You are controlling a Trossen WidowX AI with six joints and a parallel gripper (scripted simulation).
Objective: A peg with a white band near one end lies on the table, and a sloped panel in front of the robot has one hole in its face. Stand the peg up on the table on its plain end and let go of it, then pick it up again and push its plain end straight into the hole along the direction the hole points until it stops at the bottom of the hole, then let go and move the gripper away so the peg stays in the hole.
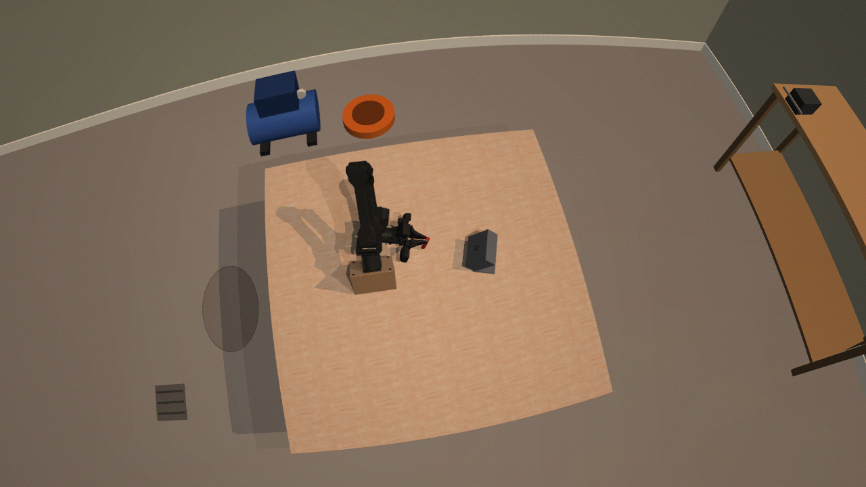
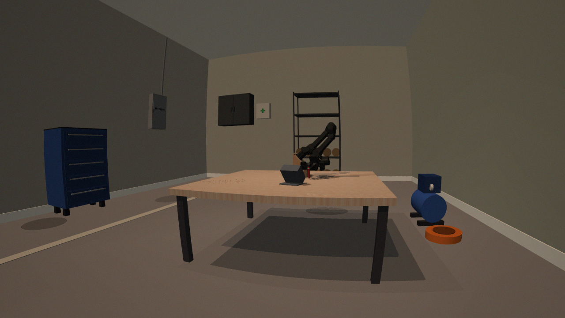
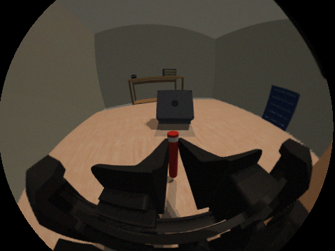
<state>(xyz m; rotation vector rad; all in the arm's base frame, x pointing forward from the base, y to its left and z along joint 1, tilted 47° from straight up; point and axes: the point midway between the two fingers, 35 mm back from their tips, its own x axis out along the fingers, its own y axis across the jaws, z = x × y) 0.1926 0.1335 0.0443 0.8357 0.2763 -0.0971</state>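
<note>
The red peg (image 1: 424, 245) (image 2: 308, 174) (image 3: 173, 160) has a white band near its top end and stands about upright between my fingertips, its plain end down. My gripper (image 1: 426, 240) (image 3: 172, 141) is shut on the peg near the banded end. The plain end is at or just above the table (image 1: 448, 351) (image 2: 237, 187) (image 3: 98, 139); I cannot tell if it touches. The dark sloped panel (image 1: 482, 257) (image 2: 293, 174) (image 3: 174, 113) stands apart, beyond the peg. Its single round hole (image 1: 475, 247) (image 3: 174, 103) shows empty in the upper middle of the face. The hole is hidden in the exterior view.
The arm's wooden base block (image 1: 374, 281) is on the table behind the gripper. A wooden bench (image 1: 781, 242) (image 3: 157, 79), a blue compressor (image 1: 283, 118) (image 2: 428, 205) and an orange ring (image 1: 351, 118) (image 2: 442, 238) are off the table.
</note>
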